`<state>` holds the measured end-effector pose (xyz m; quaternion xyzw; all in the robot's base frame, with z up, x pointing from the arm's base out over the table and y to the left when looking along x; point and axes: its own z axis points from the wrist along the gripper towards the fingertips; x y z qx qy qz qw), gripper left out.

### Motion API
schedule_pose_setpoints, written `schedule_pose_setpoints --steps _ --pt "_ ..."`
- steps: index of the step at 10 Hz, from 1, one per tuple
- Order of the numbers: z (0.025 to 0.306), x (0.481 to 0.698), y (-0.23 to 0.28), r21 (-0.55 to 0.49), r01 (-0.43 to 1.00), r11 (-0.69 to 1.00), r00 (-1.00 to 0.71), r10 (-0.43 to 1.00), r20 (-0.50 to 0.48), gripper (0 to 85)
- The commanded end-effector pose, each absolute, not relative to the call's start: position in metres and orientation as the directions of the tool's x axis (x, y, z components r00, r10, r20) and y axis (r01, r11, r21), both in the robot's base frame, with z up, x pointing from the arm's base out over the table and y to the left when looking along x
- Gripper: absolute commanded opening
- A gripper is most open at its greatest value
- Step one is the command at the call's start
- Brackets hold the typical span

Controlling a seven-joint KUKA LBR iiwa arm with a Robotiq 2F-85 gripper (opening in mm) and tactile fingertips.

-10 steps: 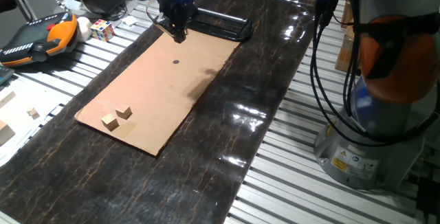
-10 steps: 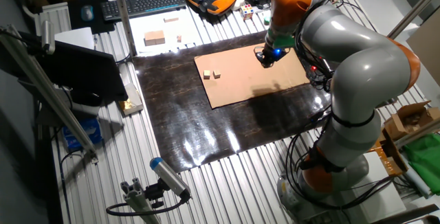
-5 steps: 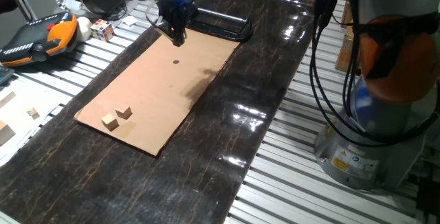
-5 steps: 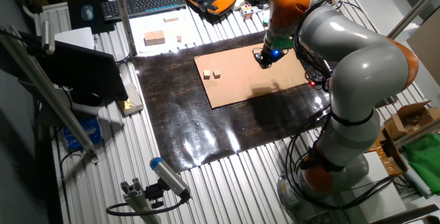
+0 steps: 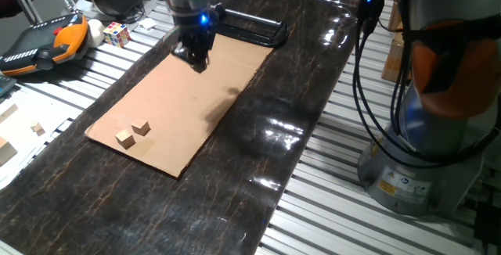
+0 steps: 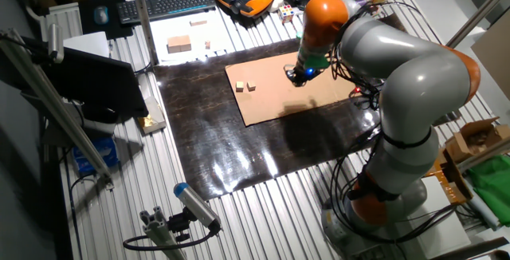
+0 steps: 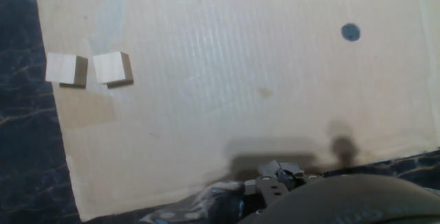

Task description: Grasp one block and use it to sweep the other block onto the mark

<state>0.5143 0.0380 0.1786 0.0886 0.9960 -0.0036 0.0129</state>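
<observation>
Two small tan wooden blocks (image 5: 124, 137) (image 5: 141, 128) lie side by side near the close end of a tan cardboard sheet (image 5: 156, 98). The other fixed view shows the blocks (image 6: 240, 87) (image 6: 252, 86) apart from my gripper (image 6: 296, 75). My gripper (image 5: 199, 59) hangs over the far part of the sheet, its fingers drawn together on nothing. In the hand view the blocks (image 7: 65, 69) (image 7: 112, 67) sit at the upper left and the mark (image 7: 350, 32) is a dark dot at the upper right. The gripper's body hides the mark in the first fixed view.
A black tray (image 5: 252, 30) lies just past the cardboard's far end. A colourful puzzle cube (image 5: 116, 33) and an orange pendant (image 5: 47, 40) sit at the far left. Loose wood pieces (image 5: 37, 128) lie off the mat. The robot base (image 5: 427, 153) stands at the right.
The gripper has moved from the cardboard's far edge toward the middle of the sheet, and now covers the mark in the first fixed view. The blocks have not moved.
</observation>
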Motion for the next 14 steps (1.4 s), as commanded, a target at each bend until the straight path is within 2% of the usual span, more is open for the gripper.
schedule_pose_setpoints --steps 1,4,8,11,14 --pt "0.175 0.513 0.041 -0.004 0.187 0.982 -0.982 0.187 -0.026 0.7" --pt "0.165 0.517 0.051 -0.011 0.245 0.969 -0.969 0.245 0.006 0.7" --pt "0.148 0.524 0.053 0.014 0.307 0.952 -0.952 0.307 -0.007 0.7" --pt "0.152 0.527 0.063 -0.012 0.331 0.944 -0.944 0.331 -0.002 0.7" --pt "0.151 0.531 0.077 0.006 0.365 0.931 -0.931 0.365 0.002 0.7"
